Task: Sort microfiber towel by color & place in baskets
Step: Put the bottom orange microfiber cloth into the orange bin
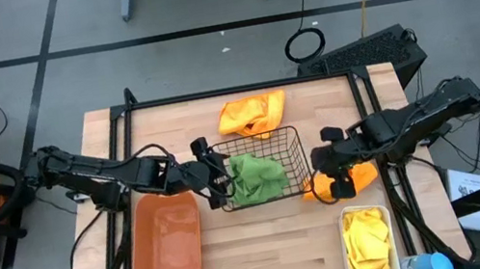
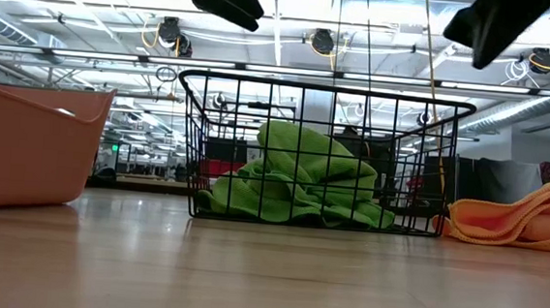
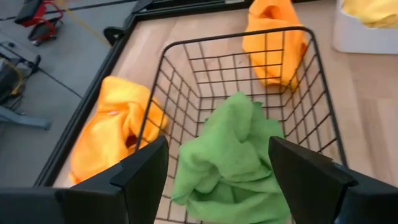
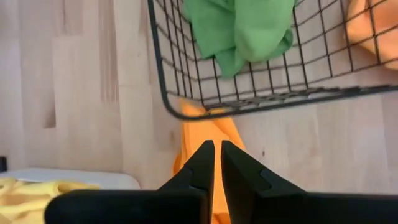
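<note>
Wooden tabletop [image 1: 267,237] fills our overhead view, which alone shows all three containers: wire basket [image 1: 265,165] holding green towels [image 1: 257,177], empty orange bin [image 1: 169,241], and white bin [image 1: 368,241] with yellow towel [image 1: 368,239]. We count two orange towels [image 1: 253,113] [image 1: 332,185] outside. Left gripper [image 1: 210,171] hangs spread wide at the basket's edge, empty; right gripper [image 4: 216,163] points down over an orange towel, nearly closed, empty.

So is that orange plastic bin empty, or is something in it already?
Empty. From above, the orange rectangular plastic bin shows only its bare floor; no cloth lies inside.
</note>
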`<state>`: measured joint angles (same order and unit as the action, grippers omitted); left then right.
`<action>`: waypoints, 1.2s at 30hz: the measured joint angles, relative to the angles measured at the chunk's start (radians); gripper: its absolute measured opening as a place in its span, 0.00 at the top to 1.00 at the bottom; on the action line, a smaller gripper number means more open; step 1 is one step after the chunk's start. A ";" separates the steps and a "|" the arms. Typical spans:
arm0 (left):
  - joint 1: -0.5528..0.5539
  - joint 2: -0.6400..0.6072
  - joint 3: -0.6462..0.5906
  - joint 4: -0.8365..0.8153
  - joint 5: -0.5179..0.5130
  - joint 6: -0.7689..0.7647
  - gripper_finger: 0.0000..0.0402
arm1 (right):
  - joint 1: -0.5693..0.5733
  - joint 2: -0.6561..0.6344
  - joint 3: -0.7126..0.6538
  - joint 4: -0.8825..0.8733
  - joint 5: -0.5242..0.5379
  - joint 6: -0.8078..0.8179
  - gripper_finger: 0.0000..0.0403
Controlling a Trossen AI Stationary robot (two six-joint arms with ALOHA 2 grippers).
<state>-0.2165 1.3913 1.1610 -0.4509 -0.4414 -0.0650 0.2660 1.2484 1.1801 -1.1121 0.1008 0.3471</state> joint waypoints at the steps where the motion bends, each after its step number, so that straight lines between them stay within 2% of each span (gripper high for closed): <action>1: 0.000 0.001 0.000 0.001 0.005 0.000 0.30 | 0.012 0.000 0.000 -0.011 0.006 0.010 0.94; 6: -0.001 0.010 0.000 -0.001 0.026 -0.005 0.30 | 0.076 0.000 -0.009 -0.048 0.061 0.059 0.87; 17: -0.006 0.035 0.000 0.004 0.030 0.028 0.30 | 0.137 -0.002 -0.189 -0.039 0.113 0.185 0.66; 27: -0.006 0.049 -0.001 0.011 0.048 0.029 0.30 | 0.138 -0.004 -0.344 -0.012 0.106 0.190 0.53; 36: -0.006 0.051 -0.001 0.022 0.049 0.022 0.30 | 0.138 -0.005 -0.400 0.107 0.055 0.121 0.32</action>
<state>-0.2230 1.4425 1.1603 -0.4288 -0.3923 -0.0431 0.4042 1.2434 0.7801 -1.0048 0.1559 0.4678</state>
